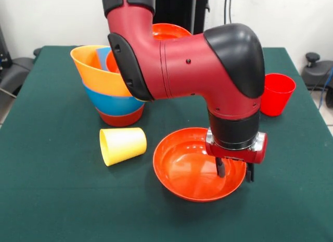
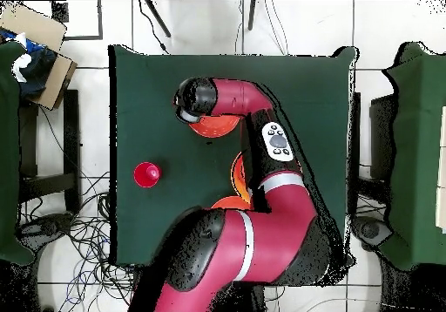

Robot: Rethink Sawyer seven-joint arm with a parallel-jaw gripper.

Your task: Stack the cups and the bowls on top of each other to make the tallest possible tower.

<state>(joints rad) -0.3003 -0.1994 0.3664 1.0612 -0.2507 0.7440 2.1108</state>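
From my remote seat I see the gripper lowered over the right rim of a wide shallow red-orange bowl. Its two dark fingers stand apart — one dips inside the bowl just within the rim, the other hangs outside it, so the rim sits between them; I cannot tell whether they touch it.

To the left of the fingers, past the bowl, a yellow cup lies on its side on the green table, its mouth turned away from the bowl. Farther left and behind it stands the tower: a huge orange bowl tilted in a large blue bowl, which sits in a red-orange bowl at the base. Inside the orange bowl I glimpse light blue and red-orange pieces — partly hidden by the arm.

To the right of the fingers and farther back a red cup stands upright, well apart. Behind the arm another red-orange bowl shows.

From overhead, the arm hides most of the table; the red cup stands clear.
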